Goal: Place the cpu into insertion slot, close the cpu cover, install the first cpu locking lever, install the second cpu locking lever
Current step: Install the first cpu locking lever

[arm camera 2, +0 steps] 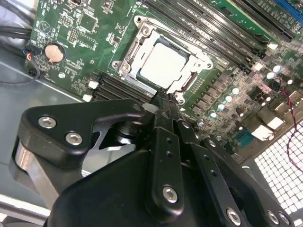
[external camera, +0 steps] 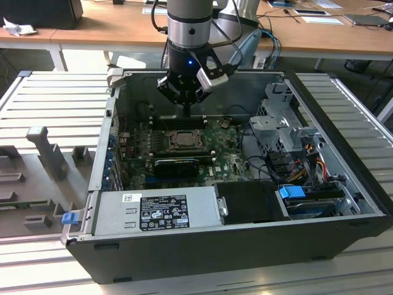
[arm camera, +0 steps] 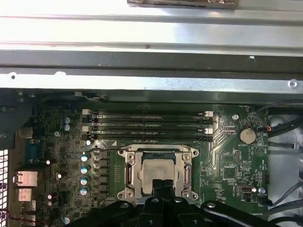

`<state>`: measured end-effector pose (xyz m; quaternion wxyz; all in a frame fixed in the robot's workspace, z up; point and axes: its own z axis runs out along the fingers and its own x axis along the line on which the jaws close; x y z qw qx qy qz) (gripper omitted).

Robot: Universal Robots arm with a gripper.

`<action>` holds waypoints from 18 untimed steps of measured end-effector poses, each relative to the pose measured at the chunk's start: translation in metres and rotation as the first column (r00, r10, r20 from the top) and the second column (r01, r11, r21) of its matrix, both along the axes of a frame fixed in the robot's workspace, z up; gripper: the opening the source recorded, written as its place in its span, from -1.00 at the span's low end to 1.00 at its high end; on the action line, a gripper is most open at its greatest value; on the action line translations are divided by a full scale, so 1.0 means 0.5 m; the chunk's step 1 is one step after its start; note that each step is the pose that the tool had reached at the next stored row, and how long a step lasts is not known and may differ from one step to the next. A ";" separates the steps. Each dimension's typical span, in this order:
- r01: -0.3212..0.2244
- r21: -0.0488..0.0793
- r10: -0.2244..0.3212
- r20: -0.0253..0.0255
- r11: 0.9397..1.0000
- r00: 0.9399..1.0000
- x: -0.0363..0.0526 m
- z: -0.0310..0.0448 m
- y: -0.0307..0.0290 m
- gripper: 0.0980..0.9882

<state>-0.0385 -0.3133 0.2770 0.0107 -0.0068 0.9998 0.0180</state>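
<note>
A dark computer case [external camera: 202,246] lies open on a table [external camera: 55,98] of ribbed metal rails. In the exterior view the arm [external camera: 190,24] comes down into the case from above. A grey power supply [external camera: 153,209] sits along the near wall, and a metal drive cage [external camera: 285,120] with loose cables stands at the exterior view's right.

The green board [external camera: 227,163] covers the floor of the case. Four long black memory slots [arm camera: 147,125] run side by side, just beside the socket.

The gripper [arm camera 2: 164,97] hangs low over the board. Its fingers [arm camera 2: 161,142] are closed against each other, with nothing visibly between them. In both wrist views the tips stand at the socket's edge. Whether they touch it cannot be told.

The insertion slot [arm camera: 138,171] sits near the middle of the board. The cover [arm camera: 129,172] lies flat down over it, a silvery frame with its window facing up. The cpu [arm camera 2: 163,64] is in the slot, seated level. Its pale metal top shows through the window in both wrist views, and the fingertips hide a little of its near edge in the first wrist view. Whether the locking levers are latched is not clear.

A round coin cell [arm camera: 246,136] sits on the board apart from the socket — near the corner where a bundle of black cables enters.
</note>
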 end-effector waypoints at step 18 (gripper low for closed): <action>0.041 0.000 -0.041 0.000 0.999 0.999 -0.074 -0.010 0.000 -0.98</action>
